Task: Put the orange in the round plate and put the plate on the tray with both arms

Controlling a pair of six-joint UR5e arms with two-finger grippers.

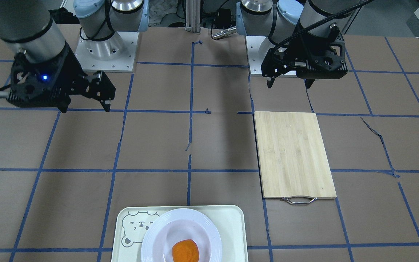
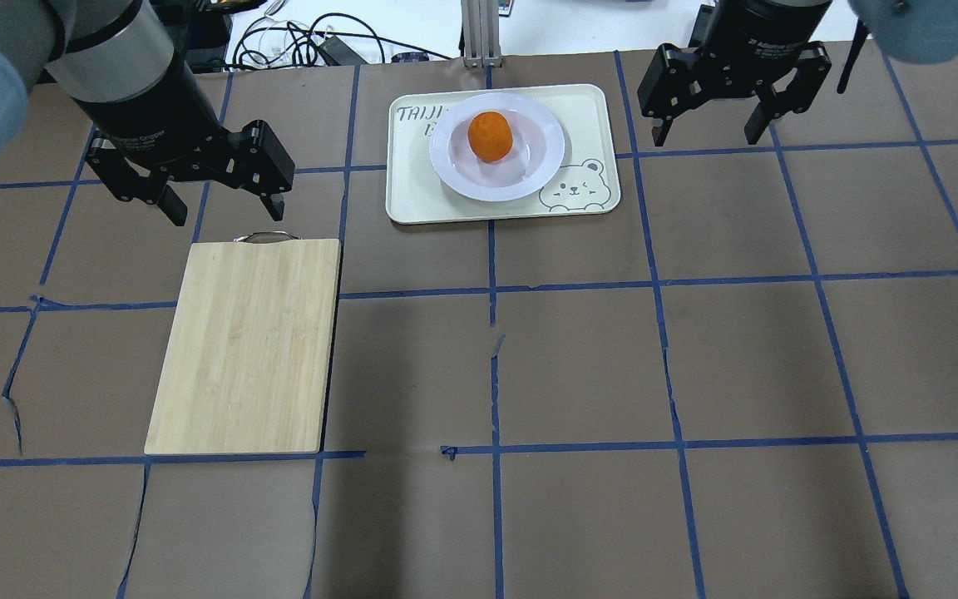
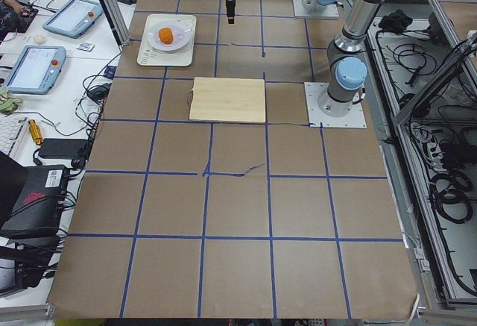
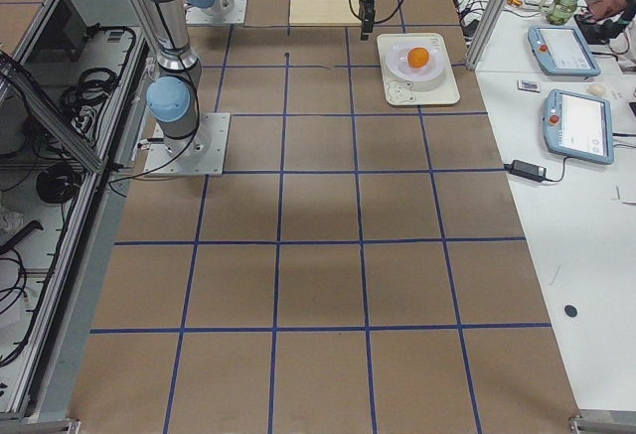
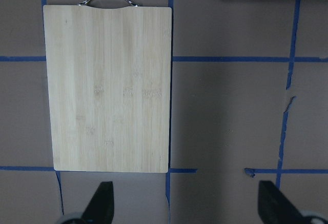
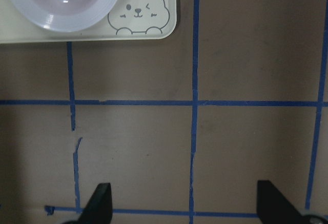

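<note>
Front-facing view: the left gripper hangs raised above the table, jaws spread wide, holding nothing and touching nothing. The right gripper is equally wide apart and empty, with a blue light lit on its body. The wooden cutting board lies flat on the left arm's side, its metal handle pointing away from the robot. A wide stretch of brown, blue-taped table separates both grippers from the tray, which sits at the table's far edge. The round plate rests on the tray, beside the bear face, and the orange lies in the plate's deep centre. Overhead view: the left gripper appears near the board's handle end and the right gripper off the tray's right side, each apart from tray and plate. The plate sits within the tray's rim and covers part of the printed lettering. The orange is bright, round and whole, and much smaller than the glossy plate. Left side and right side views: the grippers are too small to judge; the orange shows in the plate on the tray, close to the table edge facing the side benches. Left wrist view: both fingertips sit at the lower corners, far apart, with the whole board below and a tray corner at upper right. Right wrist view: the fingertips are again far apart over taped table, and the tray's bear corner, part of the ridged plate rim and a sliver of orange show at upper left.
</note>
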